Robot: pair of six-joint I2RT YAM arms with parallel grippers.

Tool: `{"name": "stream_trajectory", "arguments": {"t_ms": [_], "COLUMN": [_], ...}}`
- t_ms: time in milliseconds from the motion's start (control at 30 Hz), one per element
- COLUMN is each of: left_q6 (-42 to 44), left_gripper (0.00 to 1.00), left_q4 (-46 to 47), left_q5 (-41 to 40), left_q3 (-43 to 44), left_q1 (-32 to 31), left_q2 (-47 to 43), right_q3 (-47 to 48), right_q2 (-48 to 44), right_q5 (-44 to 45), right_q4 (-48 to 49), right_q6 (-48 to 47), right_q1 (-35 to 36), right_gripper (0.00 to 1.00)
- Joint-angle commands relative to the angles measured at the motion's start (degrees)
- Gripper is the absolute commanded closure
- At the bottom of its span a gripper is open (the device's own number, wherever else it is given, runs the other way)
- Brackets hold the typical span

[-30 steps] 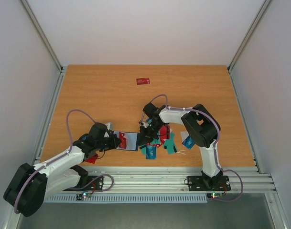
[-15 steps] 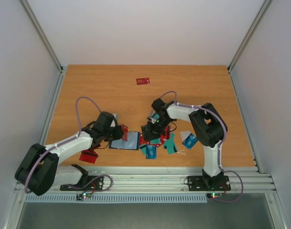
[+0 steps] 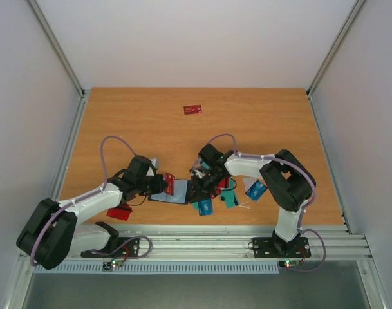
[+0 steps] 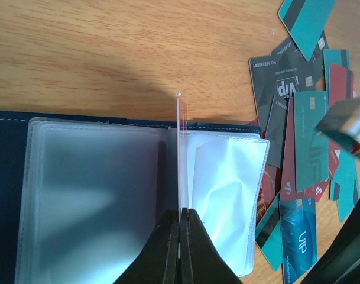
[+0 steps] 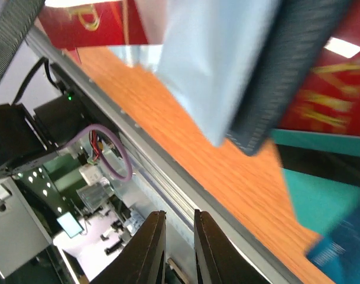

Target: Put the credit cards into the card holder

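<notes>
Near the front, a red card [image 3: 118,212] lies flat by the left arm. A bit farther in, the holder [image 4: 8,177] lies open on the table [image 3: 260,122]. Its long side runs left to right along the front edge. Its clear pockets [image 4: 97,189] face up. I can't tell if any pocket has a card in it.

The left gripper [image 4: 180,216] is squeezed tight on one thin red card [image 4: 181,148]. This card stands up on its edge over the middle fold, between the two pocket pages. Its long side points away from the fingers, across the holder.

The right gripper [image 5: 180,222] is at the holder's right edge. Its jaws are a little apart, with nothing between them. I can't tell if it touches the holder.

Just right of the holder is a messy pile [image 4: 310,160] of teal, red and grey cards, lying flat and pointing every which way.

Far back, one more red card [image 3: 193,109] lies alone, its long side left to right.
</notes>
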Motion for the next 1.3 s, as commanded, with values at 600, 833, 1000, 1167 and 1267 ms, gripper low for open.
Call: {"name": "stream_trajectory", "arguments": {"t_ms": [600, 833, 1000, 1167, 1267], "left_q6": [0.74, 3.20, 3.68, 4.84, 4.63], "left_gripper": [1.00, 1.00, 0.99, 1.00, 1.00], "left_q4": [4.03, 11.27, 17.81, 23.00, 27.65], "left_q5": [0.35, 0.25, 3.05, 5.85, 8.49], "left_q3": [0.48, -1.71, -2.37, -1.96, -2.72], "left_q1": [-0.14, -0.08, 0.05, 1.59, 4.13], "left_q2": [4.15, 4.48, 7.15, 12.00, 14.48], "right_q3": [4.12, 7.16, 8.11, 9.18, 9.86], "right_q2": [11.41, 13.42, 13.96, 14.06, 14.27], "right_q5": [16.70, 16.48, 14.46, 13.14, 12.74], "right_q4": [-0.68, -6.38, -8.84, -12.04, -13.45], "right_q6": [2.33, -3.64, -8.72, -12.04, -12.73], "right_q1": [2.08, -0.64, -0.96, -0.93, -0.97], "right_gripper": [0.89, 0.89, 0.89, 0.89, 0.89]}}
